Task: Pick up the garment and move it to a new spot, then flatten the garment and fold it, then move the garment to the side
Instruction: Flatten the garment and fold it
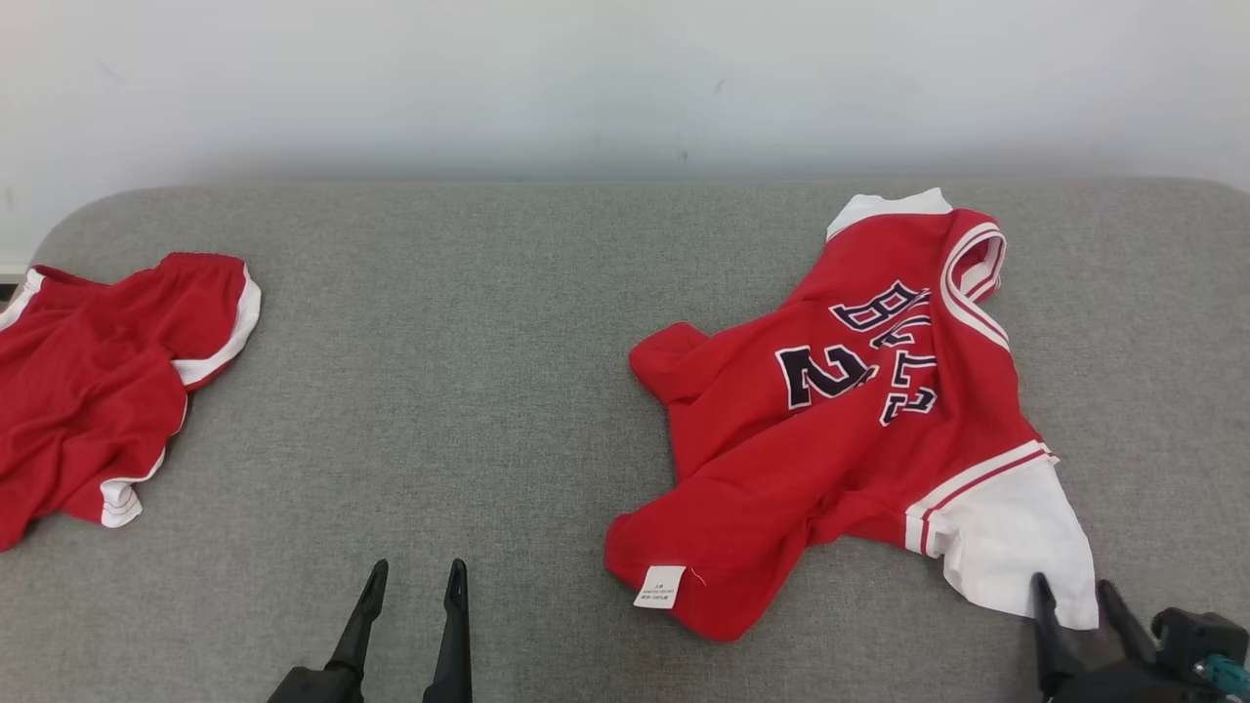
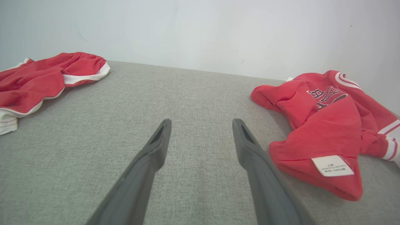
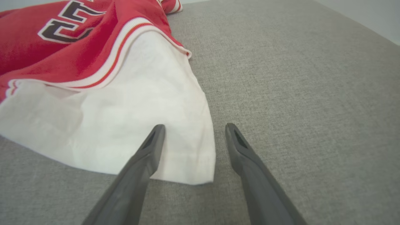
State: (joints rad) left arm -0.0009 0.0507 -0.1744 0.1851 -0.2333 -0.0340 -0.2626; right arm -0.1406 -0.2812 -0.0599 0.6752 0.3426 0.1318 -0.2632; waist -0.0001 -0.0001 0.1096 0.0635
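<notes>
Head view: red jersey [image 1: 781, 459] crumpled on grey surface [image 1: 469, 342].
Left gripper [image 1: 419, 568]: fingers spread, empty.
Right gripper [image 1: 1072, 583]: fingers spread over white sleeve [image 1: 1006, 527].

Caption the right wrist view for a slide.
Open right gripper at the edge of the white sleeve of a crumpled red jersey on a grey cushion.

The head camera looked down on the jersey [image 1: 781, 459], which every view shared; the left wrist camera sat low to its left, the right wrist camera close over its sleeve [image 3: 125, 125].
</notes>
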